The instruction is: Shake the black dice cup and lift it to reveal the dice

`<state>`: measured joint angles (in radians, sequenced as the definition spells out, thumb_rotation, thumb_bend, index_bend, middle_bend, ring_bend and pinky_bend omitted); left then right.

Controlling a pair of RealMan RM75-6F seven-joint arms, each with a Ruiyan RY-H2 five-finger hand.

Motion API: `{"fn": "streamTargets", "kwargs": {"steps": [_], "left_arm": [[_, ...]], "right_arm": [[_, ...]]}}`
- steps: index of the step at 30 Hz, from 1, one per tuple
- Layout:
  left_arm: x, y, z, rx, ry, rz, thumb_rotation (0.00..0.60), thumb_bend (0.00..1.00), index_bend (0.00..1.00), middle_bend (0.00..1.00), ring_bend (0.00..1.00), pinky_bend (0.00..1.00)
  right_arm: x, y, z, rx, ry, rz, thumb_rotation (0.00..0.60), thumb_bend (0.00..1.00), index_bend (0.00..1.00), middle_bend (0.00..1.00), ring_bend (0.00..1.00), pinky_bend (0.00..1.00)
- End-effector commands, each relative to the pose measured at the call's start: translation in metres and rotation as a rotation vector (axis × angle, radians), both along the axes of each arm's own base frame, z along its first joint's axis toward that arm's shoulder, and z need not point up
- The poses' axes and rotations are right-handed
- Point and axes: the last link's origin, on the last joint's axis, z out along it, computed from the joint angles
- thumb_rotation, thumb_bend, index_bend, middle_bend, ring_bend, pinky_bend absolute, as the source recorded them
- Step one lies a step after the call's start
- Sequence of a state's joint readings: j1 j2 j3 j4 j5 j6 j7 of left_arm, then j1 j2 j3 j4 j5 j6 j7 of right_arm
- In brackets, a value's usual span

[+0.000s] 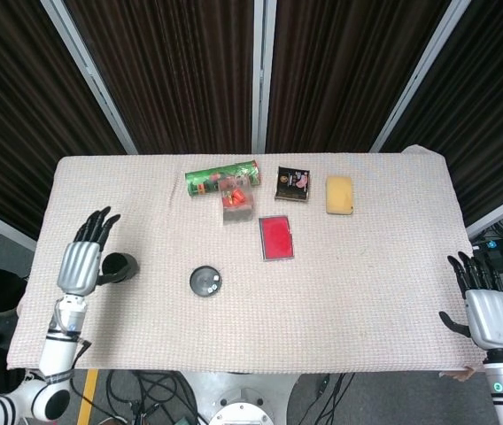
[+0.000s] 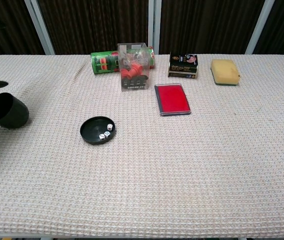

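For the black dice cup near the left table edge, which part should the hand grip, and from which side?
Grip the black dice cup around its round side wall. It is tilted, its open mouth turned up and leftward, so I would come from the left, where the left hand already is, fingers wrapping the wall.

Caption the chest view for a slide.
Black dice cup tilted at the table's left edge, away from its round base, where the dice lie uncovered.

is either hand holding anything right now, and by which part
The left hand is beside the black dice cup; whether it grips it cannot be told. The right hand holds nothing.
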<state>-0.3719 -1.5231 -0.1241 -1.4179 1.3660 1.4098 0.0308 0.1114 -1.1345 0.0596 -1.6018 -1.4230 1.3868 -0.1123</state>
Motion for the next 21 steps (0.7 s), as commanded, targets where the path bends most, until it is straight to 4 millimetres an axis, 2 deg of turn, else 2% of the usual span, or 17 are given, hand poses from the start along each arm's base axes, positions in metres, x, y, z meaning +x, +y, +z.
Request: {"fn": "streamTargets", "kwargs": {"steps": [1,6,12,21], "left_arm": [[-0.014,-0.035,0.011,0.008,0.109,-0.014,0.6,0.13,0.1,0.01,0.0,0.15],[-0.035,-0.071,0.029,-0.017,0.25,0.021,0.6,0.1,0.1,0.01,0.0,0.15],[-0.052,-0.104,0.048,-0.023,0.346,0.108,0.6,0.07,0.1,0.01,0.0,0.14],[-0.063,-0.116,0.066,0.014,0.377,0.192,0.6,0.06,0.1,0.03,0.0,0.14]], "right_arm": [[0.0,0.0,0.0,0.0,-0.002,0.003,0.6,0.1,0.0,0.02,0.0,0.0],[0.002,0.002,0.002,-0.009,-0.01,0.015,0.6,0.1,0.0,0.02,0.0,0.0],[0.004,0.004,0.001,-0.008,-0.012,0.031,0.6,0.1,0.0,0.02,0.0,0.0],[0.002,0.007,0.001,-0.01,-0.003,0.045,0.6,0.1,0.0,0.02,0.0,0.0]]}}
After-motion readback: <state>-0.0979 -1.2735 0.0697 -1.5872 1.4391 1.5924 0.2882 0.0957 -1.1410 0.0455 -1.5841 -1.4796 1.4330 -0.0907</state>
